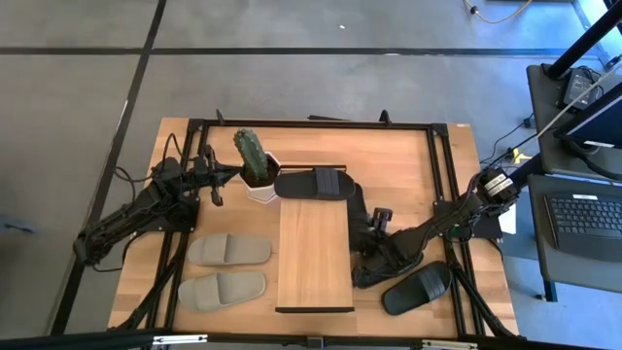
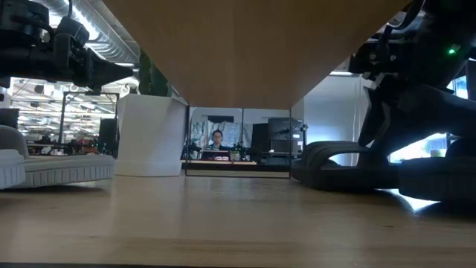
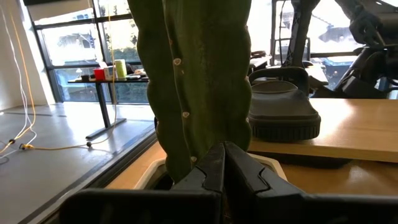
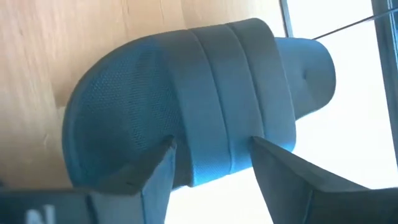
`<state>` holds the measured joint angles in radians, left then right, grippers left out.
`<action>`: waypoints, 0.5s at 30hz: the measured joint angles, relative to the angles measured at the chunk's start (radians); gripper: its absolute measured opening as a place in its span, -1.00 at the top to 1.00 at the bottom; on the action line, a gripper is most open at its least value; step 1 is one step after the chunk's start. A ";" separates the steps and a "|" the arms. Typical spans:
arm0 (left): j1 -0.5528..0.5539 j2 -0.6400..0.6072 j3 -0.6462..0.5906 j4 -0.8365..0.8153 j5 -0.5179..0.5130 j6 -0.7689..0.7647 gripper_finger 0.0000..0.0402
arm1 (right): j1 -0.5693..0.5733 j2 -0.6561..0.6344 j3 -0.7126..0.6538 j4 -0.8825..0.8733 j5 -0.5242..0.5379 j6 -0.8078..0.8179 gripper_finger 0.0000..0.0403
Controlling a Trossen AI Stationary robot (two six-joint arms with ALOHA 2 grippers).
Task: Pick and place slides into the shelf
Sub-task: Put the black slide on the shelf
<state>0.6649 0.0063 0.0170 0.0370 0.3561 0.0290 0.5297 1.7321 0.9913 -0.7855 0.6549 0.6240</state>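
Now the shelf [image 1: 313, 255] lies in the middle of the table [image 1: 389, 156], with its long side running from the far part of the table to the near edge. One black slide [image 1: 313, 184] rests across its far end. Two grey-beige slides lie on the table just left of the shelf, side by side: one farther [image 1: 229, 250] and one nearer [image 1: 222, 290]. On the right of the shelf a black slide [image 1: 417, 287] lies tilted on the table near the front edge. Between this one and the shelf there is a dark heap, probably more black slides, but the right arm covers it and I cannot count them.

The right gripper [image 4: 211, 155] is low over that dark heap, just right of the shelf. In the right wrist view its two fingers [image 4: 158, 171] stand apart on both sides of the broad strap of a black slide [image 4: 186, 99]; they are around the strap, but I cannot tell if they press it already.

The left gripper [image 3: 224, 168] is at the far left part of the table with its fingers closed together and holding nothing. It points at a green cactus [image 1: 251, 154] in a white pot [image 1: 262, 187], which stands just beside the far left corner of the shelf.
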 joint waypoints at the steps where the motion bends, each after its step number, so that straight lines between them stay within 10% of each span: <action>1: 0.000 0.000 0.000 0.000 0.000 0.000 1.00 | 0.000 0.000 0.000 -0.003 0.002 0.000 0.03; 15: 0.000 0.000 0.000 0.000 0.000 0.000 1.00 | -0.001 0.001 0.000 -0.011 0.002 0.003 0.89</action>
<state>0.6650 0.0063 0.0170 0.0369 0.3565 0.0287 0.5285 1.7329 0.9913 -0.7963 0.6572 0.6270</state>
